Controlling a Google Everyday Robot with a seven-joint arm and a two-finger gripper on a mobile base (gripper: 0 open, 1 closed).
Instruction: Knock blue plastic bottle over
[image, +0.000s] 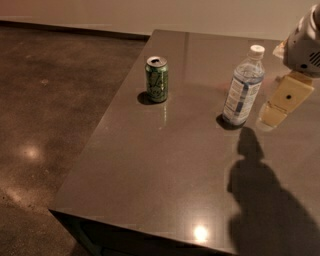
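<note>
The blue plastic bottle (242, 89) stands upright on the dark table (165, 165), right of centre, with a white cap and a white-and-blue label. My gripper (283, 101) hangs just to the right of the bottle, at about its upper part, well above the table top and a small gap away from it. The pale wrist housing (304, 44) is above it at the right edge of the view.
A green drink can (157, 79) stands upright to the left of the bottle, well apart from it. The table's left and front edges drop to a brown polished floor (45, 125). The arm's shadow (265, 200) lies on the front right of the table.
</note>
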